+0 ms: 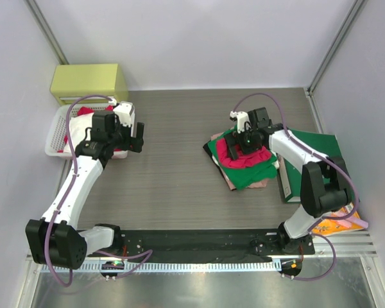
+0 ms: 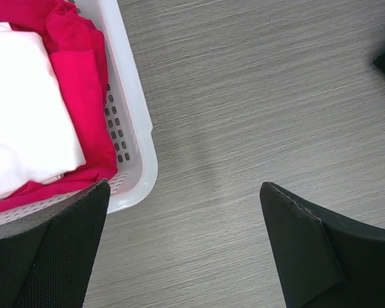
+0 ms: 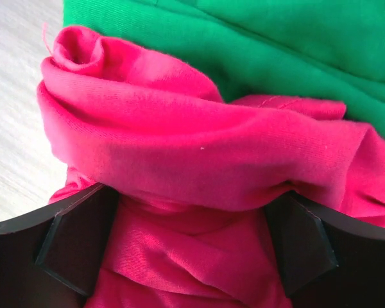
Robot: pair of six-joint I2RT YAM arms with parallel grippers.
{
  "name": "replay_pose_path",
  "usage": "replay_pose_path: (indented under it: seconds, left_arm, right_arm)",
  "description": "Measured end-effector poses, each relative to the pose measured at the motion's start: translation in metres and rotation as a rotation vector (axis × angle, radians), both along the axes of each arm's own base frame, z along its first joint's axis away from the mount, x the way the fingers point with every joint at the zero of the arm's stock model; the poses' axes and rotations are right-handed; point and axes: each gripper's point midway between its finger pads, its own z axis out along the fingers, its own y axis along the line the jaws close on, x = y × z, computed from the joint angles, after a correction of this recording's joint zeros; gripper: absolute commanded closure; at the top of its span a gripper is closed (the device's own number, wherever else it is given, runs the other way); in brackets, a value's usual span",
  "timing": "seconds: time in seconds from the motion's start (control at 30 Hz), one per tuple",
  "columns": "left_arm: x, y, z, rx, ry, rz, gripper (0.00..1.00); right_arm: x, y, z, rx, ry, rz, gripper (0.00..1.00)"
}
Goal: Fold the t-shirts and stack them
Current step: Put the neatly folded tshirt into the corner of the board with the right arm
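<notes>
On the right of the desk (image 1: 173,147) the green t-shirt (image 1: 253,174) carries a bunched pinkish-red t-shirt (image 3: 199,147); tug carelessly and the pile drags askew. Your right gripper (image 3: 192,240) straddles that bunch wide open, holding nothing, so close here and you pinch several layers. Your left gripper (image 2: 183,215) gapes empty beside the basket (image 2: 141,147).

T-shirts (image 1: 247,168) stacked at right, basket (image 1: 51,144) far left, box (image 1: 90,82) behind basket

Robot lab test cell: plain white panels (image 1: 199,38) on metal posts (image 1: 333,45) wall in the grey woodgrain surface (image 1: 173,167); cabled left arm (image 1: 75,186) and right arm (image 1: 317,186) bolt to a black rail (image 1: 199,240) at surface's near edge.
</notes>
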Motion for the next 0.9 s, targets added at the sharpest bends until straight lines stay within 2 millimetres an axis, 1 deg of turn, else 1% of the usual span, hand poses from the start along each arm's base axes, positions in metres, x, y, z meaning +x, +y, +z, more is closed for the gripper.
replay_pose_path:
  seconds: [0.23,0.33,0.53,0.7,0.8,0.9]
  left_arm:
    - [0.0,0.001,0.0,0.009,-0.001,0.003,0.0]
    - [0.0,0.002,0.0,0.011,-0.001,0.003,0.0]
    - [0.0,0.002,-0.002,0.011,0.005,0.003,0.0]
    - [0.001,0.002,-0.004,0.012,0.013,0.002,0.0]
    - [0.001,0.002,-0.007,0.014,0.022,0.002,0.0]
    - [0.002,0.001,-0.011,0.016,0.035,0.002,0.0]
  right_arm:
    - [0.042,0.011,0.004,0.019,-0.037,-0.032,0.0]
    - [0.057,0.015,0.004,0.023,-0.056,-0.038,0.0]
    - [0.087,0.015,0.005,0.033,-0.072,-0.063,0.0]
    - [0.135,0.008,0.007,0.065,-0.102,-0.111,0.0]
    - [0.166,-0.004,0.01,0.083,-0.13,-0.153,0.0]
    - [0.188,-0.015,0.012,0.087,-0.148,-0.185,0.0]
